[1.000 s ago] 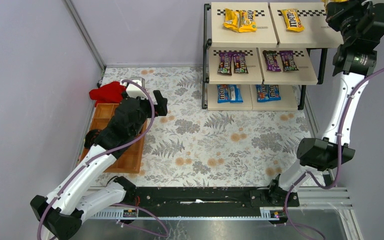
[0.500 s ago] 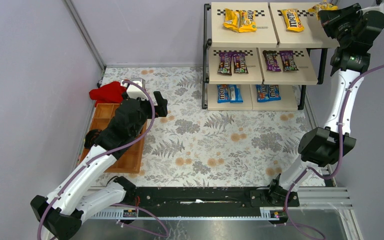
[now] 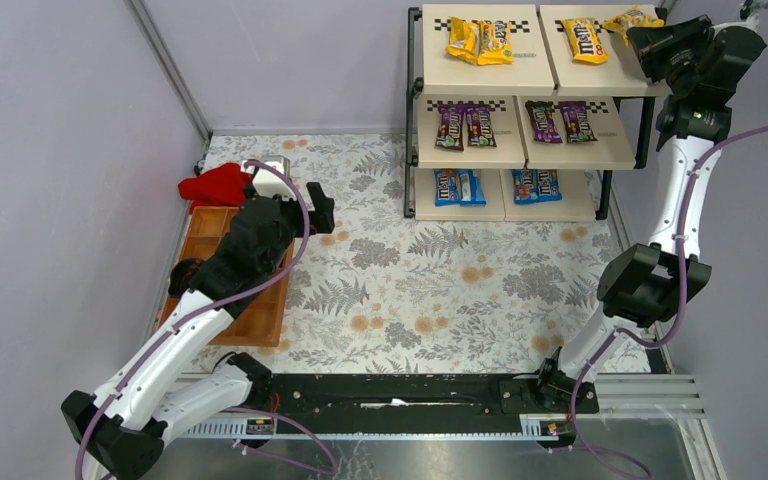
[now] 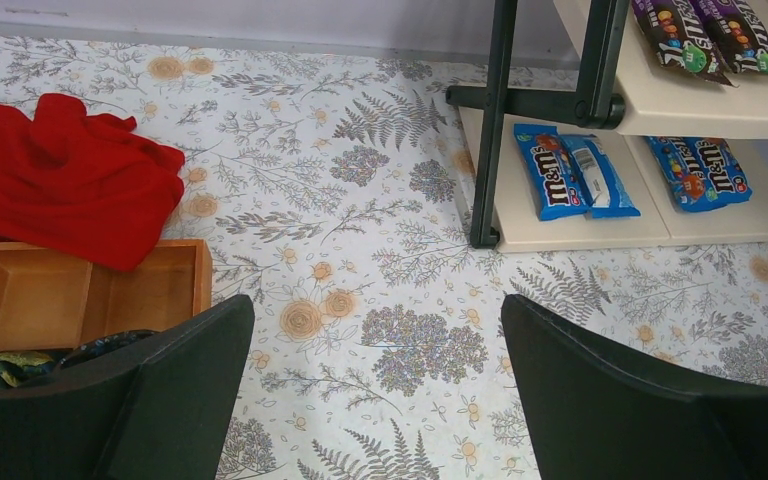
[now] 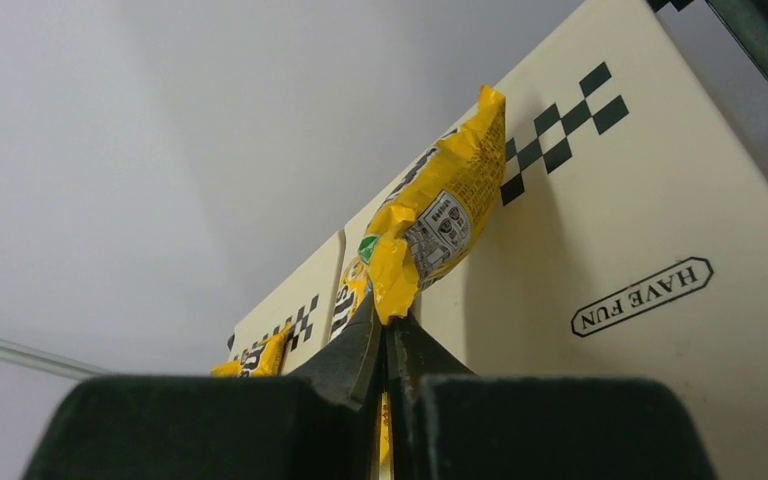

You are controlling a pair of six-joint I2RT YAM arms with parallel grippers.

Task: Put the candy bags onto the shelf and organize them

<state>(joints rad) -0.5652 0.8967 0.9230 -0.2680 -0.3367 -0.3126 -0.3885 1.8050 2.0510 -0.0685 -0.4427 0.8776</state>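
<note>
- Up top, right gripper [image 5: 385,335] pinches a yellow candy bag [image 5: 438,225] by its end, over the top board of the shelf [image 3: 480,75].
- Left gripper [image 4: 375,305] gapes wide above the floral mat [image 4: 360,200].

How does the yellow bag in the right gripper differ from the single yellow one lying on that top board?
The held bag is pinched by one end in the right gripper; the loose bag is free. The held bag slants out near the back right corner; the loose bag lies flat, further left on the shelf. Both are glossy yellow.
</note>
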